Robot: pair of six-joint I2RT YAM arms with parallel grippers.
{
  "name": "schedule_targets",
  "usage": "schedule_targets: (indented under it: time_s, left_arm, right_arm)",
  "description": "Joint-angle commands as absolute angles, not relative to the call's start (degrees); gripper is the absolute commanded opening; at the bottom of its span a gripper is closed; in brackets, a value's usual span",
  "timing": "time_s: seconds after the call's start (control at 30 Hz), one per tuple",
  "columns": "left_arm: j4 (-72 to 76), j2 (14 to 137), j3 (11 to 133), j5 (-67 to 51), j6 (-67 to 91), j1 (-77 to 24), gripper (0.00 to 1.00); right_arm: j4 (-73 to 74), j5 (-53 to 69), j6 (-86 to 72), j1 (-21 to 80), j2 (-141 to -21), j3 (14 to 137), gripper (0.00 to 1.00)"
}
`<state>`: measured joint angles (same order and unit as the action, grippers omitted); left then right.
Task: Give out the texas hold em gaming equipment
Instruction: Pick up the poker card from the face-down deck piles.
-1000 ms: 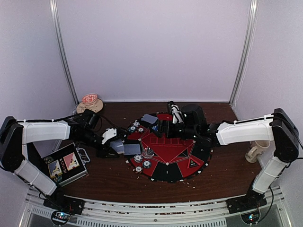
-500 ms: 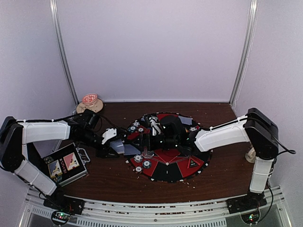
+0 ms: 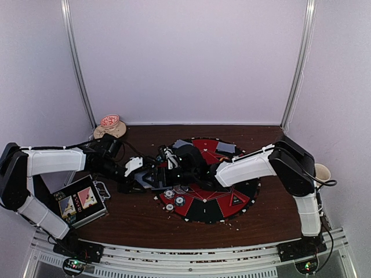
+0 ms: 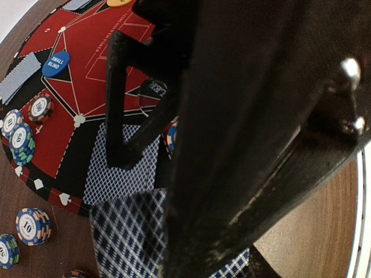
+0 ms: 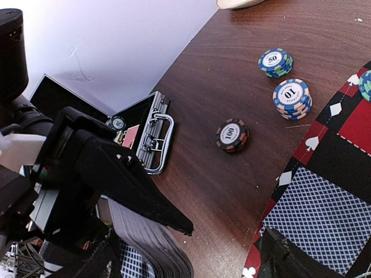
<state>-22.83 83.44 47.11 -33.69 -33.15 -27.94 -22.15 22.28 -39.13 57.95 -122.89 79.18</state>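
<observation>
By the left edge of the round poker mat [image 3: 206, 209], the left gripper [image 3: 144, 180] pinches a stack of playing cards [image 4: 127, 237]. The right gripper [image 3: 166, 160] hangs just beside the stack, jaws wide apart, holding nothing.

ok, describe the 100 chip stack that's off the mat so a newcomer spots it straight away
Start at the round red-and-black mat. On the bare wood between its edge and the metal case sit three small chip stacks. The 100 stack is the one nearest the case, dark with red stripes, while the 10 stack and 50 stack are blue-rimmed.
</observation>
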Motion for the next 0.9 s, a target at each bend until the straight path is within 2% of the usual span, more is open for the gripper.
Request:
schedule_targets:
  time_s: [0.0,0.23,0.53,0.87]
  left_arm:
    - [-22.2,82.4,47.0,-35.1,-33.9,-27.8,0.45]
    - [-22.2,82.3,47.0,-35.1,-33.9,-27.9,0.45]
    - [-22.1,82.3,47.0,-35.0,-33.9,-27.8,0.45]
    - [-22.1,82.3,47.0,-35.0,-33.9,-27.8,0.45]
  right_arm:
    - [-21.8,22.5,-39.8,58.3,-125.1,82.5,0.83]
    - [-20.1,21.3,-40.5,58.3,-126.7,84.6,0.74]
    - [-19.7,19.0,-39.7,57.1,-124.2,80.7,0.55]
    - [-20.1,18.3,-39.0,55.9,-119.9,77.0,0.44]
